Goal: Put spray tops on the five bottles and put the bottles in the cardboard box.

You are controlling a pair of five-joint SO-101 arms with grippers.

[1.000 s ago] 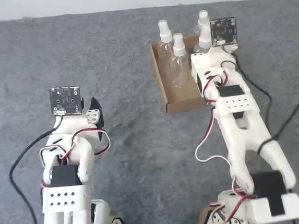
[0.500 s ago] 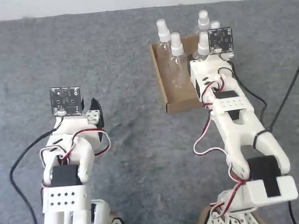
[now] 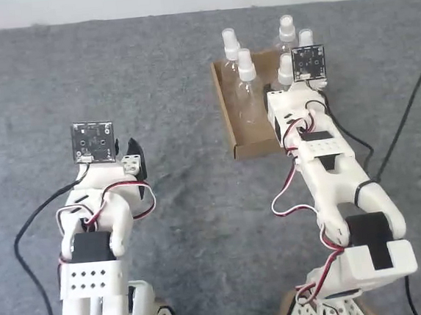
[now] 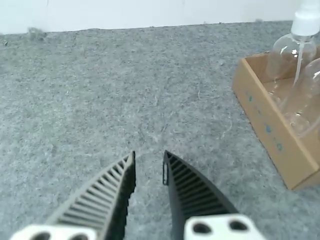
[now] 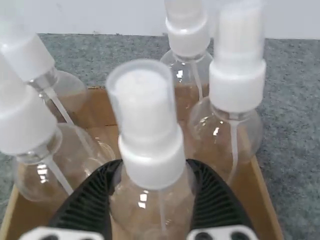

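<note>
"Fingers of the right gripper: what state was recorded?"

"Clamped on the round belly of one bottle, a finger on either side, below its spray top. In my judgement the low hold served to keep the bottle upright and spare the top."

"Where did that bottle stand?"

"Within the cardboard box, nearest the arm of the five. Whether its base rested on the box floor could not be told, as the fingers hid it."

"And the rest?"

"The four other bottles stood close around it, each capped, and all appeared to be inside the box walls. That left little room beside the fingers, so opening them risked nudging a neighbour."

"Progress?"

"Judged nearly complete. Only letting go and lifting straight out seemed to remain."

"The other arm?"

"The left gripper hung low over the grey table, well apart from the box. Its fingers were parted by a narrow gap and held nothing. I took it to be parked there so that the right arm had the box to itself."
</note>
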